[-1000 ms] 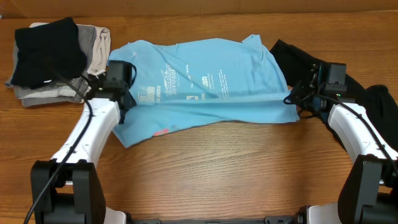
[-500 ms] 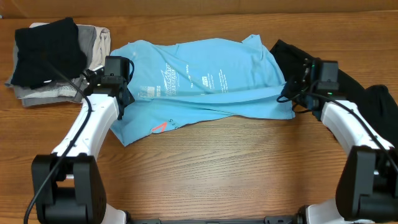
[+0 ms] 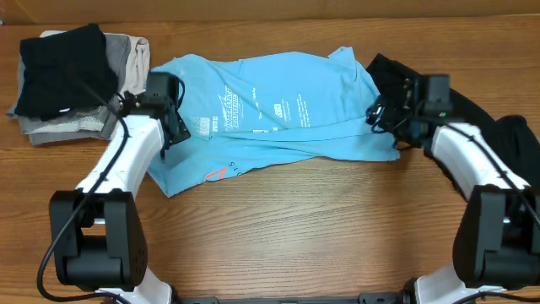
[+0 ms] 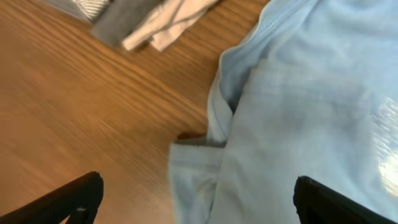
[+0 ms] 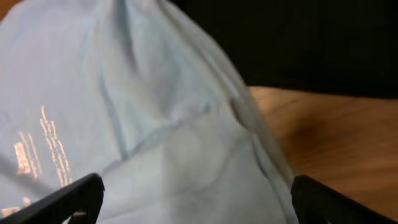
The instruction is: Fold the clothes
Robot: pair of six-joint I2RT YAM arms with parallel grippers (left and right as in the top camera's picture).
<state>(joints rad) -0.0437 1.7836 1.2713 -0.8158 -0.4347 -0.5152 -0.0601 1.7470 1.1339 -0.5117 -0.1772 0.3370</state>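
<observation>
The light blue T-shirt (image 3: 278,110) lies crumpled across the middle of the table, its front part doubled back over the white print, with coral lettering (image 3: 218,173) showing at the near left. My left gripper (image 3: 175,127) stands open over the shirt's left edge (image 4: 273,124), its dark fingertips (image 4: 78,198) wide apart with nothing between them. Over the shirt's right edge (image 5: 155,124) my right gripper (image 3: 384,114) is open too, fingertips (image 5: 336,202) spread. A black garment (image 3: 472,105) (image 5: 311,43) lies just right of the shirt, partly under the right arm.
A stack of folded garments sits at the far left corner, a black one (image 3: 63,67) on top of beige and grey ones (image 3: 131,59); its edge (image 4: 143,18) shows in the left wrist view. Bare wood (image 3: 321,219) lies in front of the shirt.
Both grippers carried the shirt's near edge back over the print, then opened and let it go. The shirt now lies doubled and rumpled.
</observation>
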